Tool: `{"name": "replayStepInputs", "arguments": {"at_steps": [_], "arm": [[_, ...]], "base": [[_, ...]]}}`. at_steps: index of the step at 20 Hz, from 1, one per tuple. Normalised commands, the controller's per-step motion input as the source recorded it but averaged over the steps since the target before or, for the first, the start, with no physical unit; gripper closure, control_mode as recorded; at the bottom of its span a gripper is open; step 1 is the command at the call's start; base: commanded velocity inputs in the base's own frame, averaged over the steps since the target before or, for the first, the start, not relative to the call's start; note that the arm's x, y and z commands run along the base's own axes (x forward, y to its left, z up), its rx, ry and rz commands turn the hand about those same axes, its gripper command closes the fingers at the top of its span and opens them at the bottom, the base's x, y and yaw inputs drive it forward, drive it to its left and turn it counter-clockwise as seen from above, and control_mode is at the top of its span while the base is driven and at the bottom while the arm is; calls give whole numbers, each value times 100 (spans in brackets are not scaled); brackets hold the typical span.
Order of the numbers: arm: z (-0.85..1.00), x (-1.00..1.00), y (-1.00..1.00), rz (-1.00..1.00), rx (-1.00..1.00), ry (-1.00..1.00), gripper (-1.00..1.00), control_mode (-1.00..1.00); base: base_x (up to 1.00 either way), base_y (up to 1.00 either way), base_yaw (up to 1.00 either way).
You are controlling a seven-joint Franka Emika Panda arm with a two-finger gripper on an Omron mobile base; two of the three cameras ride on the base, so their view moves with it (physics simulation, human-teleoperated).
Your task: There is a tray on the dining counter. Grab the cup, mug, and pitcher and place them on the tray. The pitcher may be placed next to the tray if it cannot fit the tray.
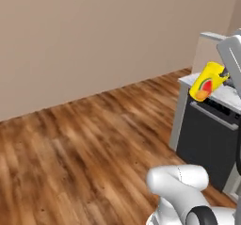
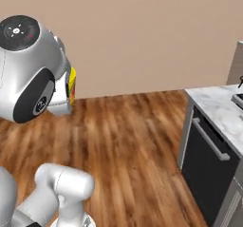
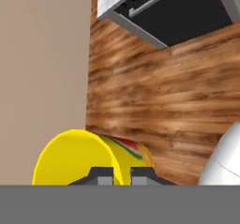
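Observation:
The cup (image 1: pixel 206 82), a yellow tumbler with a red and green fruit picture, hangs tilted in the air over the corner of a marble worktop. My gripper (image 1: pixel 225 74) is shut on its rim at the upper right of the left base view. In the hand view the cup (image 3: pixel 77 157) lies on its side right in front of my gripper (image 3: pixel 121 175), its wall pinched between the dark fingertips (image 3: pixel 101 175). A thin yellow strip of the cup (image 2: pixel 72 84) peeks out behind the arm's big joint. The tray, dining counter, mug and pitcher are out of view.
A marble worktop (image 2: pixel 217 109) over a black dishwasher (image 2: pixel 209 162) stands on the right; its grey side panel (image 1: pixel 179 118) reaches the floor. Wooden floor (image 1: pixel 84 144) spreads to the left, with a beige wall (image 1: pixel 94 36) behind it.

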Motion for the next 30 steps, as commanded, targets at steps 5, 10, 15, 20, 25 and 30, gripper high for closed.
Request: {"name": "replayStepInputs", "arguments": {"at_steps": [5,10,15,20,25,30], "arm": [[0,0,0,0,0,0,100,100],[0,0,0,0,0,0,100,100],[0,0,0,0,0,0,100,100],[0,0,0,0,0,0,100,100],[0,0,0,0,0,0,100,100],[0,0,0,0,0,0,100,100]], "base": [[73,54,-51],[61,57,-51],[47,68,-54],[17,83,-59],[7,100,-69],[6,100,-64]]}}
